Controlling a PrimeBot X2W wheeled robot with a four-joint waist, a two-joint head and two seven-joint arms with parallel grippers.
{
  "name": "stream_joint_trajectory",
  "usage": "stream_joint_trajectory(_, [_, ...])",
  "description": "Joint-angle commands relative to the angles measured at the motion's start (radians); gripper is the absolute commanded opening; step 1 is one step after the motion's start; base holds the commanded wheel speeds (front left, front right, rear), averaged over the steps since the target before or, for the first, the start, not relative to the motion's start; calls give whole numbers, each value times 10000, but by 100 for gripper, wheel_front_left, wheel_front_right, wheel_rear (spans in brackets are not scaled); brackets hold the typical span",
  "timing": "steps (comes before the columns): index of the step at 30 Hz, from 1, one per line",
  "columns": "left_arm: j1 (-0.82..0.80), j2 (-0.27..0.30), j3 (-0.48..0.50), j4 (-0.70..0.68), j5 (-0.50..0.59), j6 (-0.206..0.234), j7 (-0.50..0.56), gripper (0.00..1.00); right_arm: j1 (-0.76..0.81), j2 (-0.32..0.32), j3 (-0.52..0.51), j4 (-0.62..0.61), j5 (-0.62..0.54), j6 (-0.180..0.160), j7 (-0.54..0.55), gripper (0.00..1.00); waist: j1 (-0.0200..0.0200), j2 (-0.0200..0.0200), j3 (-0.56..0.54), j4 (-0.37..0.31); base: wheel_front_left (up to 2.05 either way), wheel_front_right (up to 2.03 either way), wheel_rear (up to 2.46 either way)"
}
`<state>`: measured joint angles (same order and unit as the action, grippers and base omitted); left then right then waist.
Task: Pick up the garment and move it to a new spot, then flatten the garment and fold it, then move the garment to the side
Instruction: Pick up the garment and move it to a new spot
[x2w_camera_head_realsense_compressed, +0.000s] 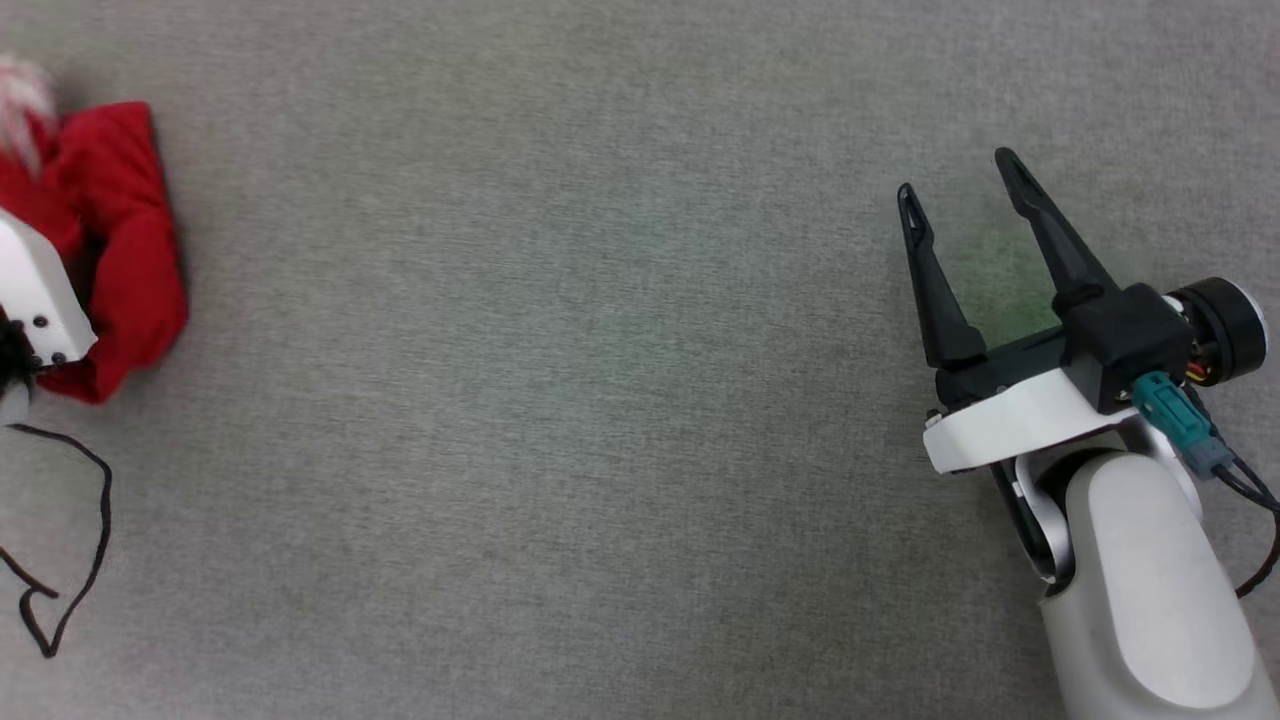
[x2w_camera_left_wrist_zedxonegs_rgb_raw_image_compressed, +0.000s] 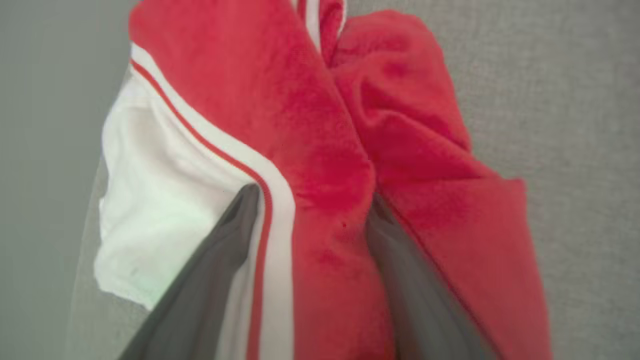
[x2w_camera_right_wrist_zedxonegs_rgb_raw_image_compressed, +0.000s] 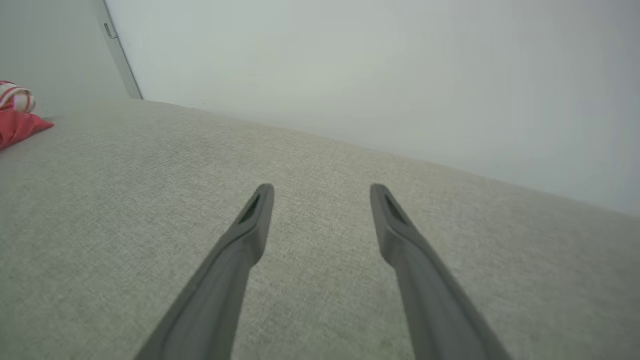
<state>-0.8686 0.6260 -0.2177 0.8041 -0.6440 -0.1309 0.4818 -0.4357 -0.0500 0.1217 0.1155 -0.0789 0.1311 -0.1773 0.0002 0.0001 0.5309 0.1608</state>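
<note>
Over at the left edge of the head view, the garment (x2w_camera_head_realsense_compressed: 130, 260) lies bunched on the grey cloth surface (x2w_camera_head_realsense_compressed: 600, 400), partly under the left arm's white wrist. In the left wrist view the left gripper (x2w_camera_left_wrist_zedxonegs_rgb_raw_image_compressed: 315, 192) has its fingers (x2w_camera_left_wrist_zedxonegs_rgb_raw_image_compressed: 215, 280) spread apart, a thick red fold and the striped trim of a white sleeve heaped between and over them. The right gripper (x2w_camera_head_realsense_compressed: 965, 200), at the right of the head view, stands wide open and empty, well apart from the garment. A black cable (x2w_camera_head_realsense_compressed: 90, 520) loops at lower left.

Garment (x2w_camera_left_wrist_zedxonegs_rgb_raw_image_compressed: 320, 125) fuzzy red cloth; surface (x2w_camera_head_realsense_compressed: 600, 400) matt grey woven fabric.
</note>
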Motion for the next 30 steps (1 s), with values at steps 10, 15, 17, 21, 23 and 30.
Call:
stream_joint_trajectory(10, [723, -421, -658, 974, -1610, -10, 1573, 0, -341, -2, -31, 260, -78, -5, -165, 100, -2, -1, 337, -226, 0, 0, 0])
stream_joint_trajectory(15, [242, -124, -755, 1028, -1196, 9, 314, 0, -214, -3, -51, 378, -48, -7, -183, 100, -2, -1, -153, -103, 0, 0, 0])
stream_joint_trajectory(17, [-34, 30, -770, 1073, -924, 111, -448, 0, -67, -3, -97, 468, -1, -7, -200, 100, -2, -1, -482, -32, 0, 0, 0])
stream_joint_trajectory(21, [-519, 107, -827, 1153, -394, 386, -2002, 0, 318, -3, -263, 665, 99, -7, -292, 100, -2, -1, -1332, 109, 0, 0, 0])
stream_joint_trajectory(23, [-642, 22, -871, 1189, -176, 493, -2757, 0, 521, -3, -357, 724, 247, -7, -346, 100, -2, -1, -1791, 172, 0, 0, 0])
stream_joint_trajectory(30, [-900, -323, -944, 1062, 388, 901, -5377, 0, 1295, -3, -707, 819, 643, -7, -413, 100, -2, -1, -3117, 202, 0, 0, 0])
